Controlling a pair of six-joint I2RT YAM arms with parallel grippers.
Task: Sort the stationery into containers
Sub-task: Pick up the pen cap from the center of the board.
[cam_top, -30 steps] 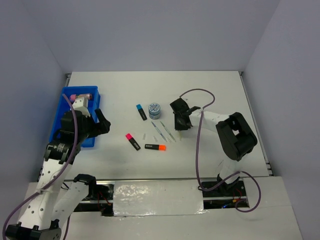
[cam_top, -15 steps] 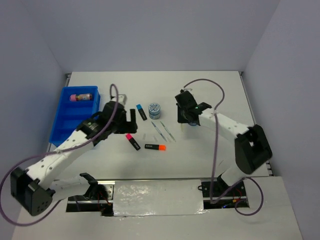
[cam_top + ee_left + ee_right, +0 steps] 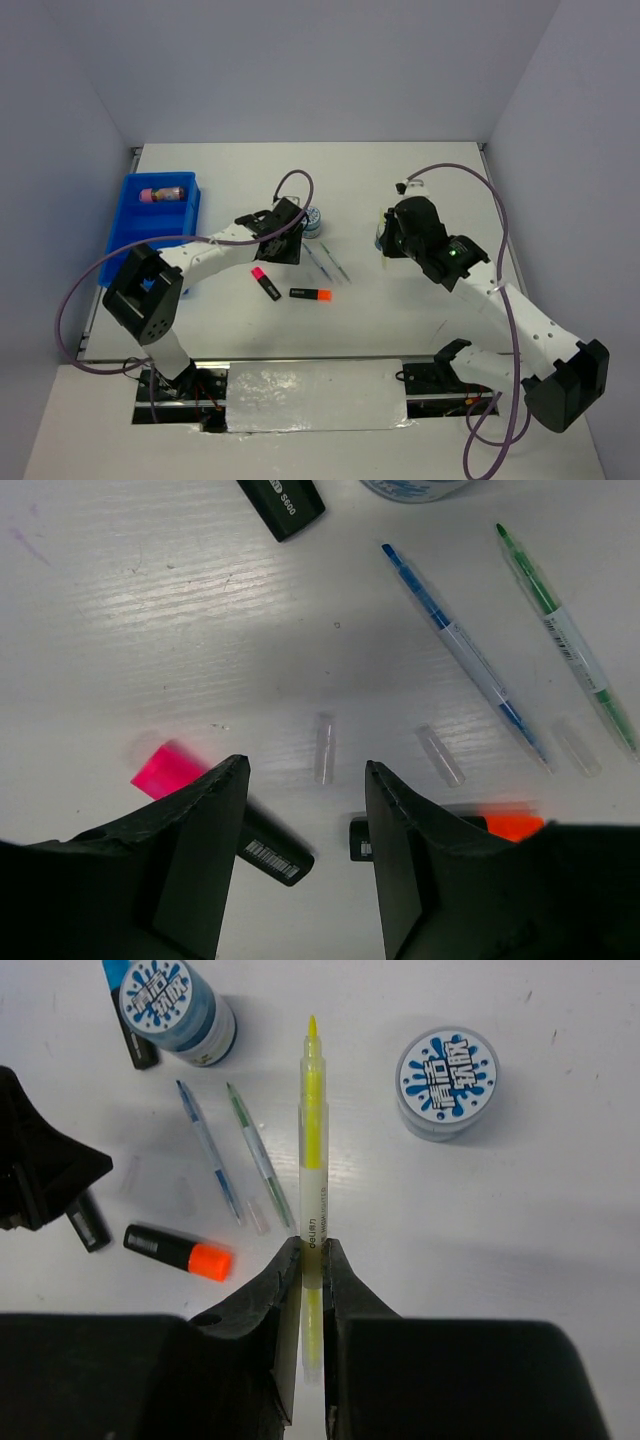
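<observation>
Yellow stick [image 3: 312, 1140] clamped lengthwise in my right fingers [image 3: 268, 1300]; tray [image 3: 128, 235] lies far left, past my open left fingers [image 3: 200, 830].

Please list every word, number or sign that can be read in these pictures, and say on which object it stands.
"S600": black highlighter, left wrist view.
Chinese characters, dark on white and blue: lids of one round jar and the other jar; I cannot read them with certainty.
Barcode, digits illegible: pink-capped highlighter.
Small print on the yellow pen held by the right hand and on the green pen: too small to read.
</observation>
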